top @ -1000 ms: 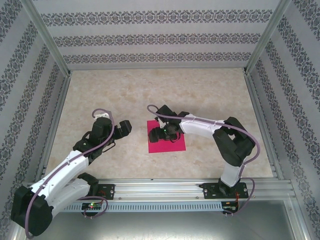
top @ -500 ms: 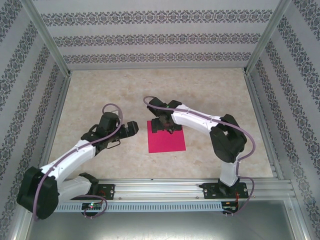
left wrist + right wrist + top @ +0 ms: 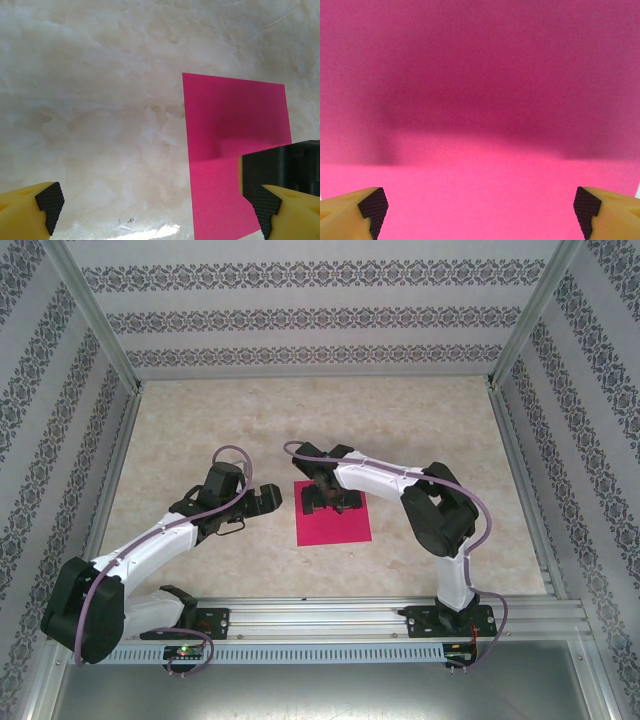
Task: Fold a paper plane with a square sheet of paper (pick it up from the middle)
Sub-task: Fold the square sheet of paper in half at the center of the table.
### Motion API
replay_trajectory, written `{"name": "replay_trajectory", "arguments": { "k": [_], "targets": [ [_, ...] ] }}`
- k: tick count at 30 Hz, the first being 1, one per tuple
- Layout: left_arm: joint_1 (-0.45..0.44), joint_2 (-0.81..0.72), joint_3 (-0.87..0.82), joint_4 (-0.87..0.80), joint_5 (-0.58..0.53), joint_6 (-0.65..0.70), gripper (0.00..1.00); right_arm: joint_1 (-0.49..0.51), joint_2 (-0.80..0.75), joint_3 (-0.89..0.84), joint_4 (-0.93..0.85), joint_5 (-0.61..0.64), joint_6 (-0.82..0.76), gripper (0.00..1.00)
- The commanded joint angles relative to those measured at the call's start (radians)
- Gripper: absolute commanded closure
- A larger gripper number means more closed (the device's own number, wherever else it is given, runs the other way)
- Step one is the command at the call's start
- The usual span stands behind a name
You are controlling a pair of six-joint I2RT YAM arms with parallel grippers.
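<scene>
The bench [image 3: 420,430] carries one task item, the square sheet of paper [image 3: 345,525], which lies flat near the bench centre, unfolded, with its edges roughly parallel to the bench edges. Being square, it has no long axis for you to align to. The right arm [image 3: 385,480] reaches in from the right and places the right gripper [image 3: 322,502] directly over the far-middle part of the sheet, pointing downward. In the right wrist view the sheet [image 3: 480,100] covers the whole background, and the gripper [image 3: 479,207] stands wide, its pads [image 3: 372,205] at opposite edges of the picture with nothing held between them. The left arm [image 3: 150,545] holds the left gripper [image 3: 268,500] just beside the sheet's left edge, not over it. In the left wrist view the sheet [image 3: 235,125] lies ahead and to the right of the gripper [image 3: 157,202], which also stands wide and empty. The right gripper is therefore the nearer one, and a pick from the middle probably calls for a short shift toward you, followed by a straight descent. Compared with one second ago, the sheet has kept its position, the right arm's elbow has folded inward and its gripper has moved toward the sheet's far-middle part, and the left gripper has advanced closer to the sheet's left edge.
</scene>
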Motion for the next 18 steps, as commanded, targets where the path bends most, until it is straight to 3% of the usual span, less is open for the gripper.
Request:
{"name": "replay_trajectory", "arguments": {
  "k": [1, 18],
  "targets": [
    [0.013, -0.008, 0.015, 0.026, -0.001, 0.023, 0.00, -0.009, 0.025, 0.026, -0.006, -0.015, 0.013, 0.02],
    [0.012, 0.013, 0.012, 0.036, -0.001, 0.022, 0.00, -0.016, 0.112, -0.034, 0.032, -0.057, 0.029, 0.02]
  ]
}}
